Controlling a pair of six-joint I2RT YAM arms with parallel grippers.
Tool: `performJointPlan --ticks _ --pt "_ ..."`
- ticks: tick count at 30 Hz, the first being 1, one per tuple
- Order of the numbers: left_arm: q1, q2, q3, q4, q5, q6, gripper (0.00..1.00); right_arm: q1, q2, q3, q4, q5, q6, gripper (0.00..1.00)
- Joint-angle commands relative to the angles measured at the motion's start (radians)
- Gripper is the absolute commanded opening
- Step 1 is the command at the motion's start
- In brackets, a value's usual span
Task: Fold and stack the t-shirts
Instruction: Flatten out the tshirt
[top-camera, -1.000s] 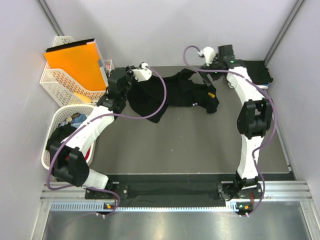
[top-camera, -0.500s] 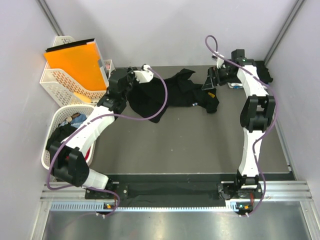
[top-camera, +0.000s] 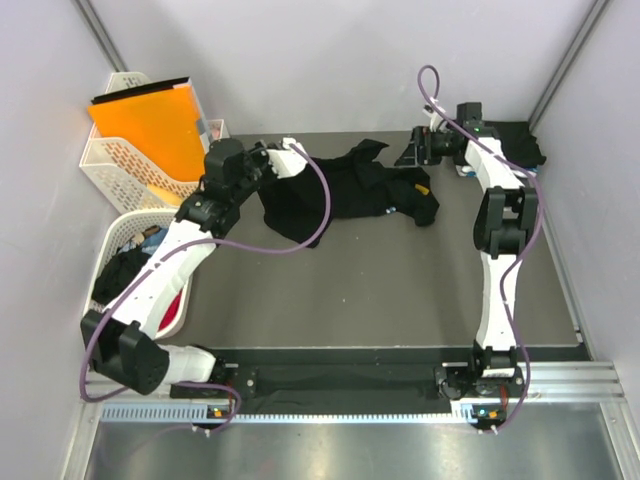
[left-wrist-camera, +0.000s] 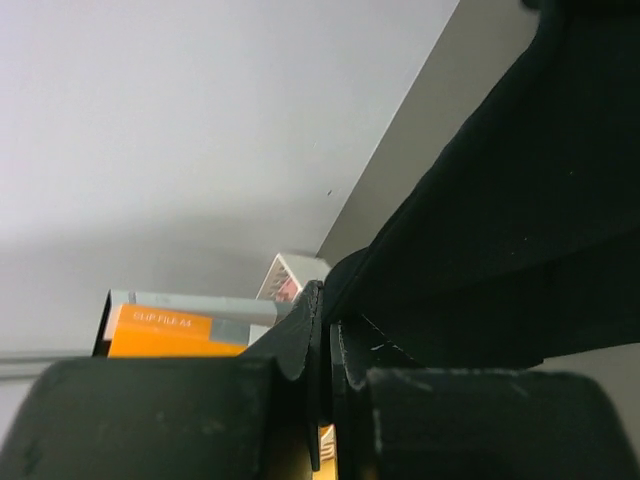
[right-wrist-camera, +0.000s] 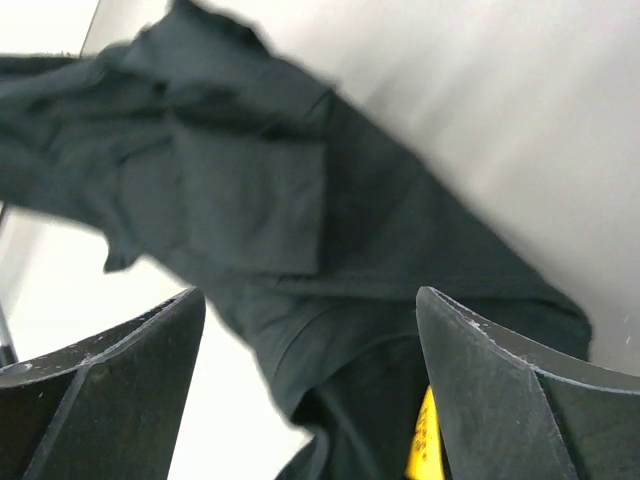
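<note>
The left gripper (top-camera: 272, 163) was closed tight on the left edge of a black t-shirt (top-camera: 345, 190). In the left wrist view its two fingers met with almost no gap, and the dark cloth (left-wrist-camera: 500, 220) ran away from the pinch toward the upper right. The rest of that shirt lay crumpled across the far middle of the table (top-camera: 350, 290), with one fold hanging down on its left side and a small yellow tag (top-camera: 423, 187) showing near its right end.

The right gripper (top-camera: 413, 152) hung at the shirt's right end, on the far side. Its fingers (right-wrist-camera: 100, 390) stood wide apart with no cloth caught between them. The right wrist view looked down between them onto the rumpled black fabric (right-wrist-camera: 270, 200) and the yellow tag (right-wrist-camera: 425, 440).

A second black garment (top-camera: 515, 140) sat in the far right corner, well apart from the first. At the far left, an orange folder (top-camera: 150, 125) stood in a white lattice basket (top-camera: 105, 160). Another such basket (top-camera: 110, 240), nearer and lower, held a jumble of clothes — dark, blue and red pieces.
</note>
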Motion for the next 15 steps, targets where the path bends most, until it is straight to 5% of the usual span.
performJointPlan --ticks 1,15 --pt "-0.003 -0.053 0.088 -0.091 0.132 -0.044 0.0 0.014 0.031 0.022 0.163 -0.049 0.083 0.85" --pt "-0.004 -0.019 0.103 -0.116 0.145 0.007 0.0 0.133 0.005 -0.067 0.197 -0.135 0.077 0.8"
